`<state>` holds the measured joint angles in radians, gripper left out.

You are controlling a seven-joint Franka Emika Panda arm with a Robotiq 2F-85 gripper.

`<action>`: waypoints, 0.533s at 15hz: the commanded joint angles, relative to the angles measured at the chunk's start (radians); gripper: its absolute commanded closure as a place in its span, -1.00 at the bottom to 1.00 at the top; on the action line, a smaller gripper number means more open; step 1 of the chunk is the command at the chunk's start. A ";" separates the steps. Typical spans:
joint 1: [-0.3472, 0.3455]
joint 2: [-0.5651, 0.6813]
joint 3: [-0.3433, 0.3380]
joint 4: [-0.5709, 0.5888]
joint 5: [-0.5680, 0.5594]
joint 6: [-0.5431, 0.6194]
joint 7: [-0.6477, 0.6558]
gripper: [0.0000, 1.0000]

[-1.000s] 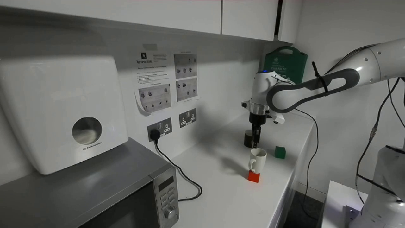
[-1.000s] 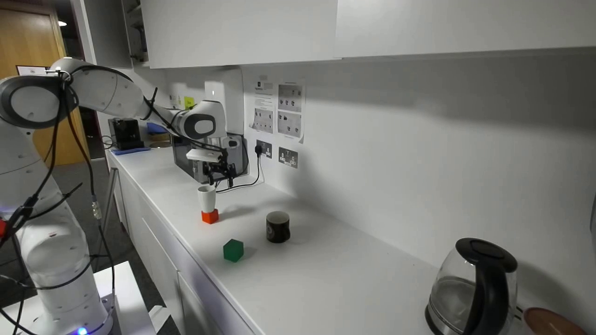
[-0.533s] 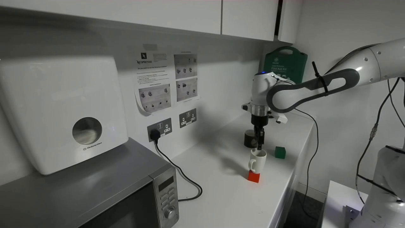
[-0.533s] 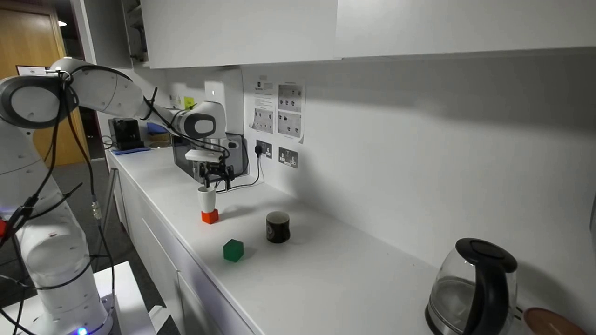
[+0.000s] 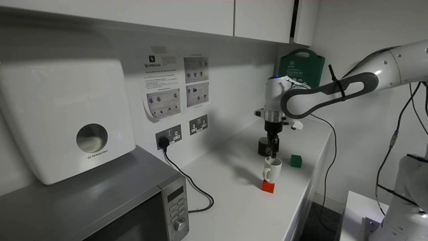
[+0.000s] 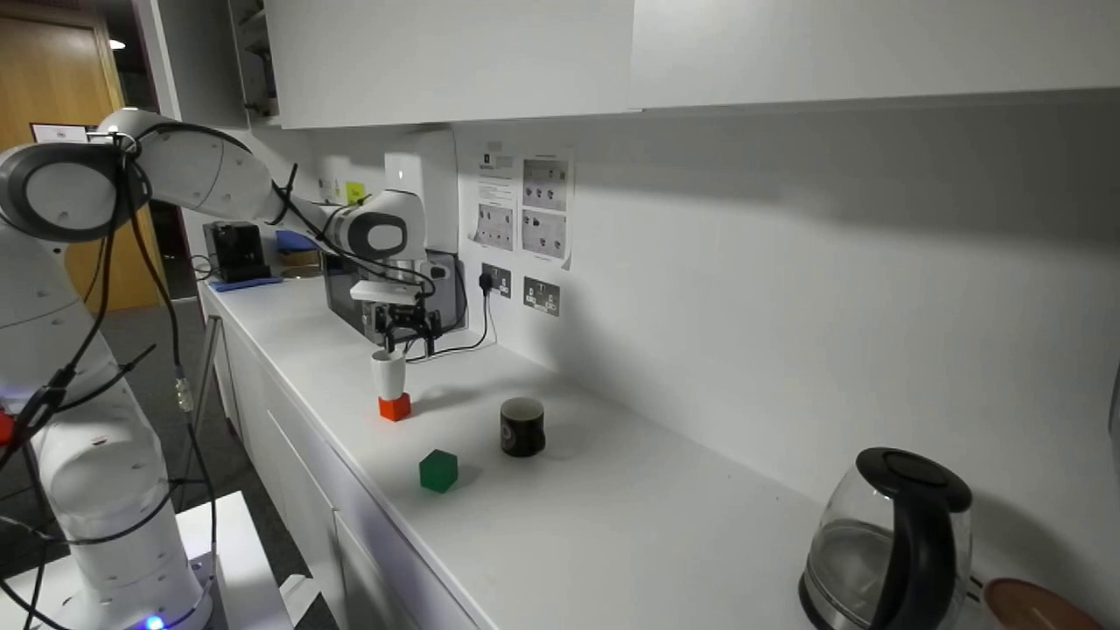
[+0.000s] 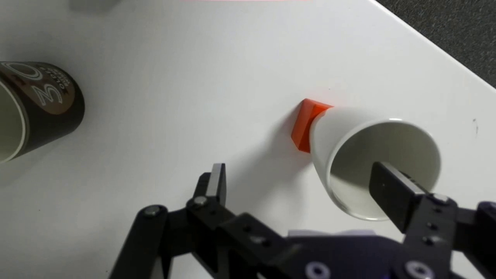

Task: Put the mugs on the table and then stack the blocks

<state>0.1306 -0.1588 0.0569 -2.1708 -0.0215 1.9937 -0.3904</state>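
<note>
The white mug (image 5: 272,171) stands upright on the red block (image 5: 268,186); both also show in an exterior view (image 6: 388,376). My gripper (image 7: 302,182) is open and empty, pointing down at the white mug's rim height. In the wrist view one finger overlaps the mug's mouth (image 7: 383,166); I cannot tell whether its tip is inside or just above. The other finger is beside the mug, apart from it. The dark mug (image 6: 522,429) stands upright on the white table (image 6: 612,542). The green block (image 6: 438,471) lies near the dark mug; it is outside the wrist view.
A grey microwave (image 5: 100,201) with its cable (image 5: 200,192) stands at one end of the counter. A glass kettle (image 6: 892,542) and a brown round thing (image 6: 1037,605) are at the other end. Cabinets (image 6: 455,61) hang above. The wall runs along the back.
My gripper has hardly moved, and one finger is still over the white mug; it is nearly still over the last half second. Mugs and blocks have not moved.
</note>
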 commanded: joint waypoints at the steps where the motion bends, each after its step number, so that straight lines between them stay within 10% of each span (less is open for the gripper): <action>1: -0.004 0.036 -0.002 0.054 0.024 -0.045 -0.038 -1.00; 8: -0.007 0.072 0.002 0.075 0.033 -0.048 -0.033 -1.00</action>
<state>0.1307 -0.1122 0.0574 -2.1427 -0.0133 1.9929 -0.3907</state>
